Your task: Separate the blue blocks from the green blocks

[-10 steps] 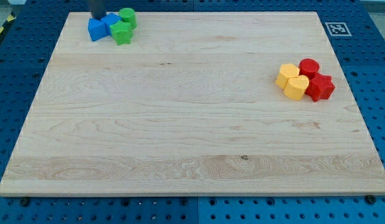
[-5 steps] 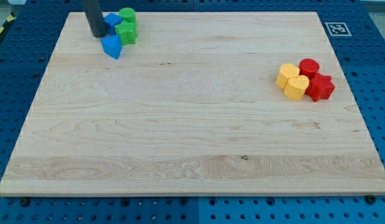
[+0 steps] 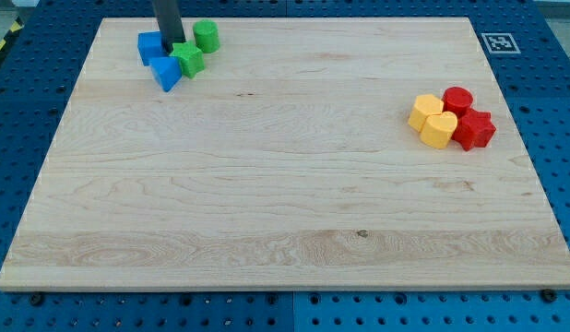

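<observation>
My tip (image 3: 170, 44) stands at the view's top left, in the middle of the blue and green blocks. A blue cube-like block (image 3: 150, 46) lies just left of it. A blue wedge-shaped block (image 3: 164, 73) lies below it. A green star-like block (image 3: 187, 60) touches the rod's right side and is close to the blue wedge. A green cylinder (image 3: 206, 36) stands apart, further right and up.
Two yellow blocks (image 3: 433, 120) and two red blocks (image 3: 467, 117) form a tight cluster at the view's right. A printed marker (image 3: 497, 42) sits at the board's top right corner. The board's top edge is close behind the blue and green blocks.
My tip has moved right, from left of the cluster into its middle. The blue cube has shifted left, the green cylinder right, and the green star-like block down and apart from it.
</observation>
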You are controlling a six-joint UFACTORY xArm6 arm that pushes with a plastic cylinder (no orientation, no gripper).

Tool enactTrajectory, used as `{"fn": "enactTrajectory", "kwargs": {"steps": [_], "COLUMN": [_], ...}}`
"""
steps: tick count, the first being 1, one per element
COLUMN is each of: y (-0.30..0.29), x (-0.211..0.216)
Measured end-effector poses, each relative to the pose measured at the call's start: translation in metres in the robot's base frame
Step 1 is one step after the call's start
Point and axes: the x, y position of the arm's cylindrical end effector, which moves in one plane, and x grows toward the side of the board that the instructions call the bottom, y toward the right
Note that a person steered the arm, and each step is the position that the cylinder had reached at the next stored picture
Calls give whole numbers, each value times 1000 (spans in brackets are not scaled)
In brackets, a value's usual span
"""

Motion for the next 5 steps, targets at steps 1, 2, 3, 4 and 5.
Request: {"fn": "enactTrajectory", "kwargs": {"steps": [1, 2, 3, 4, 5], "y": [-10, -35, -42, -30, 2], "x": [-57, -64, -40, -3, 37]}}
